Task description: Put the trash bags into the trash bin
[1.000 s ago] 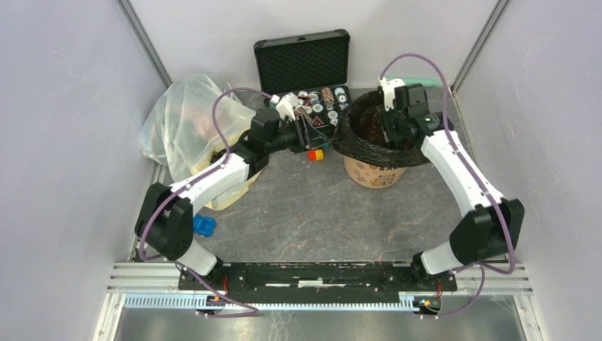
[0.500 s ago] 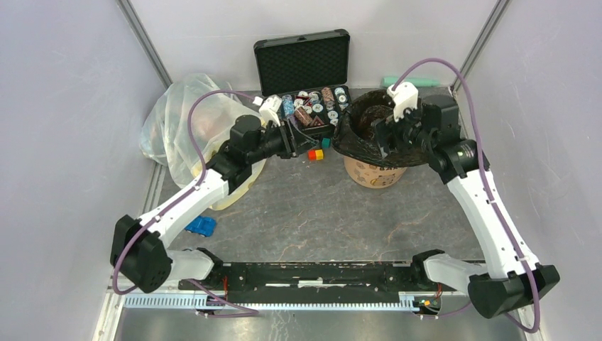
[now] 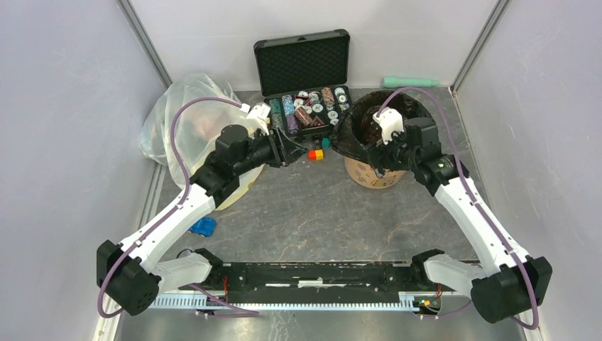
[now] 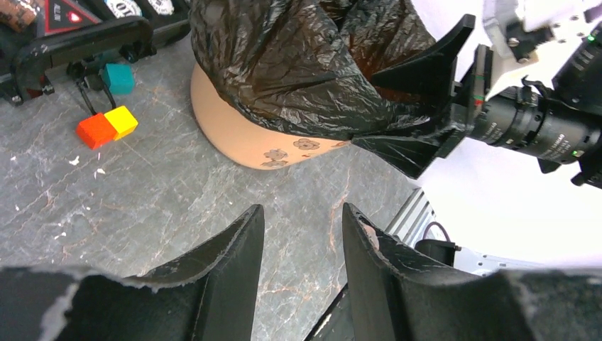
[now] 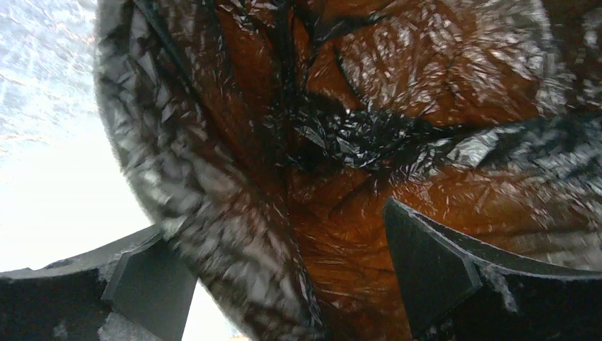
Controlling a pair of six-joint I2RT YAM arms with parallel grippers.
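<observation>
The trash bag (image 3: pixel 353 144) is glossy black crinkled plastic. It lines the trash bin (image 3: pixel 378 175), a peach-orange bucket, and folds out over the rim. The left wrist view shows the bag (image 4: pixel 298 64) hanging over the bin's printed side (image 4: pixel 245 142). My right gripper (image 5: pixel 284 259) is open at the bin's near rim, one finger (image 5: pixel 145 284) outside and one inside, with the bag-covered rim (image 5: pixel 234 241) loose between them. My left gripper (image 4: pixel 302 224) is open and empty above the table, left of the bin. Seen from above, the left gripper (image 3: pixel 289 147) points toward the bin.
An open black case (image 3: pixel 302 62) of chips stands at the back. A large translucent bag (image 3: pixel 177 124) lies at the left. Small red and yellow blocks (image 3: pixel 315 153) sit between my left gripper and the bin. A blue object (image 3: pixel 204 226) lies front left, a green cylinder (image 3: pixel 412 82) at back right.
My right gripper opened wide and came from over the bin's middle to its near rim. My left arm drew back to the left, away from the bin.
</observation>
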